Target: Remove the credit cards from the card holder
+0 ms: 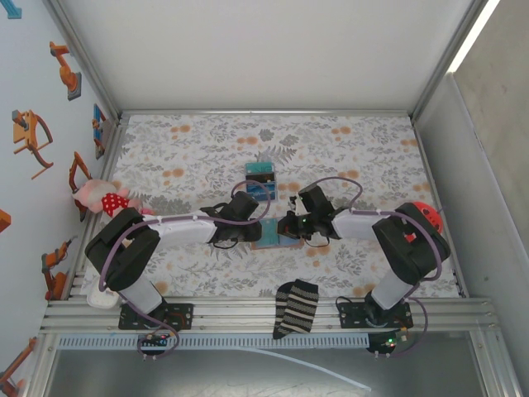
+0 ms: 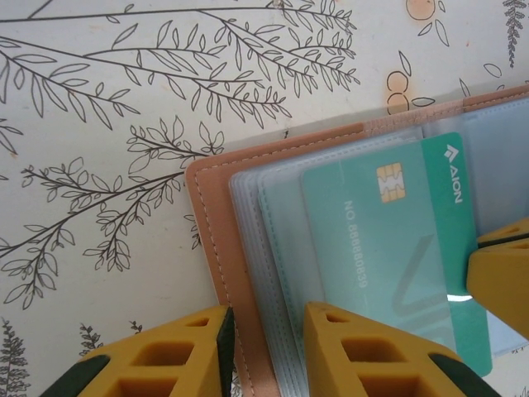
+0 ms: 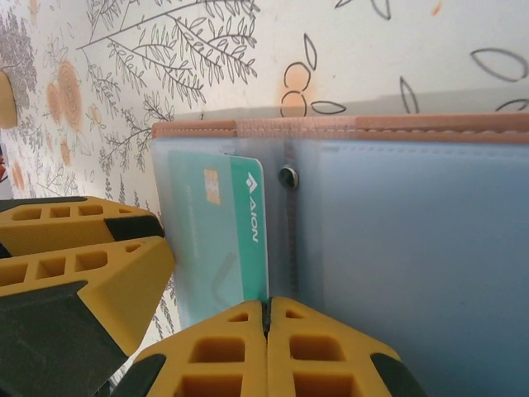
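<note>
The tan card holder [image 1: 273, 238] lies open on the floral table between both arms. Its clear sleeves hold a teal credit card [image 2: 388, 248], and the card's darker edge strip sticks out past the sleeve towards the spine. My left gripper [image 2: 266, 318] is part open at the card holder [image 2: 211, 215], its yellow fingers either side of the tan cover edge and the sleeves. My right gripper [image 3: 266, 308] is shut on the credit card [image 3: 219, 240], pinching its near edge beside the spine of the card holder [image 3: 413, 248]. One right finger [image 2: 500, 281] shows at the card's edge.
A blue-teal-black boxy object [image 1: 261, 175] stands just beyond the card holder. A striped sock [image 1: 296, 308] lies at the near edge between the arm bases. A pink plush toy [image 1: 99, 197] sits at the left wall and a red object [image 1: 426, 213] at the right.
</note>
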Action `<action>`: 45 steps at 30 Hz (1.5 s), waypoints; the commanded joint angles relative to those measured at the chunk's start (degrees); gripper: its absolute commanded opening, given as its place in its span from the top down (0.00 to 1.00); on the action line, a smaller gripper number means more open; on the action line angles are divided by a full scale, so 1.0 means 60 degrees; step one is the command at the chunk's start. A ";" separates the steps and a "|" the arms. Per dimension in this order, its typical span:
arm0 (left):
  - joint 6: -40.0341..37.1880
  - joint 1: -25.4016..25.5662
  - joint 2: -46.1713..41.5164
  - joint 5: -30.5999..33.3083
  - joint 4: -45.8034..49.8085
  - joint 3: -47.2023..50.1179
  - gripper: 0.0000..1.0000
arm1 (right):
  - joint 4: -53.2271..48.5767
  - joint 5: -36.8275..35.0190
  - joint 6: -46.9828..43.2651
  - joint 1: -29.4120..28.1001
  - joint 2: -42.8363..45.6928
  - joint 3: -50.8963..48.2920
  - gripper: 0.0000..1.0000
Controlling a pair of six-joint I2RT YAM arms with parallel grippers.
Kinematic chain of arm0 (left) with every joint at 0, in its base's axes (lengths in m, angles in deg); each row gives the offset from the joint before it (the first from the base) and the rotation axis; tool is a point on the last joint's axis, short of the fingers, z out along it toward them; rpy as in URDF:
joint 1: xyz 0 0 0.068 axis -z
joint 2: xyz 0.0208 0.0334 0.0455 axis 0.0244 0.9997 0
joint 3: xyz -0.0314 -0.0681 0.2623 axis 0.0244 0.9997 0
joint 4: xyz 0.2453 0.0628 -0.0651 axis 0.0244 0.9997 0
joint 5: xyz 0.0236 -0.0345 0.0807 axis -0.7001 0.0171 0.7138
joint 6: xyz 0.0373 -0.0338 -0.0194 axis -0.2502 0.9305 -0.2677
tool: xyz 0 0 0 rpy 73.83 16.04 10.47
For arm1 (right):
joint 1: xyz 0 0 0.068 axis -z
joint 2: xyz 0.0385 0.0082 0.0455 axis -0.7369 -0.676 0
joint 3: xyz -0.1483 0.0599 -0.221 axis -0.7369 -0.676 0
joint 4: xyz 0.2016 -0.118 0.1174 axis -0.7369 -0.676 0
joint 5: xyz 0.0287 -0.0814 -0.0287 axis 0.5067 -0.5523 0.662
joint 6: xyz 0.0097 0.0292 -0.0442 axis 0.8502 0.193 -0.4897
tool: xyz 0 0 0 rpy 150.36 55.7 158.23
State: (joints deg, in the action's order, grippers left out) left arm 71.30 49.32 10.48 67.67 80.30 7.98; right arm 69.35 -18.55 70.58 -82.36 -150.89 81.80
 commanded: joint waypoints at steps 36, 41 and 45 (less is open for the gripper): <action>-0.1259 0.0492 -0.0040 0.0154 -0.0269 -0.0921 0.73 | -0.1855 -0.1014 -0.0792 0.0104 0.0965 0.0369 1.00; -0.1285 0.0731 0.0410 0.0002 -0.0237 -0.1170 0.74 | -0.1868 -0.0994 -0.0790 0.0114 0.0981 0.0370 1.00; -0.1299 0.0753 0.0481 0.0103 -0.0008 -0.1152 0.77 | -0.1904 -0.0981 -0.0822 0.0118 0.1018 0.0358 1.00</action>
State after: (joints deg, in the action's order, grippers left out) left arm 64.72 53.76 13.03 68.52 78.55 2.15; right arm 59.73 -23.31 66.88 -82.08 -146.11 83.02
